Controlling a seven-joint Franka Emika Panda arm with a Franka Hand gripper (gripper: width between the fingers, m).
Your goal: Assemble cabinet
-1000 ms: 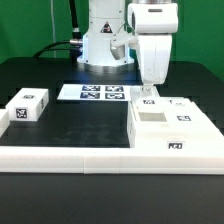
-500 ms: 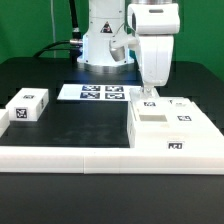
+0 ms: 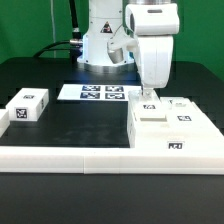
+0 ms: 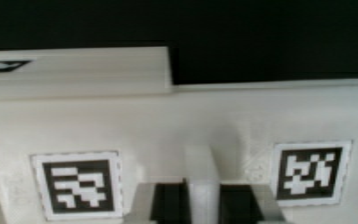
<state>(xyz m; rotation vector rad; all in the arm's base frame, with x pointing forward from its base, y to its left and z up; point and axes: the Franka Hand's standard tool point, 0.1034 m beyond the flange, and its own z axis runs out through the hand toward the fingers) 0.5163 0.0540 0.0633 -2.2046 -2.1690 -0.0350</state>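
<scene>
on a black table (image 3: 70, 125), in the exterior view, we see a long low white rail (image 3: 60, 158) running across the front from edge to edge. at that view's far left sits a small white block (image 3: 27, 106), on its own, with a black-and-white square marker on the face turned toward us. further right and further back, the marker board (image 3: 100, 92) lies flat in front of the robot's base. right of that, the white arm (image 3: 150, 40) reaches straight down, and its gripper (image 3: 148, 96) meets the back left corner of the cabinet's top. the cabinet (image 3: 175, 130), the biggest white piece, stands at the exterior view's right, just behind the rail, with several square tags on its top and front. in the wrist view we look down on a white face of the cabinet (image 4: 176, 120) carrying two square tags (image 4: 78, 183), one to each side of the gripper (image 4: 190, 205). the jaws are drawn almost fully together; we cannot tell whether anything thin is pinched between them.
</scene>
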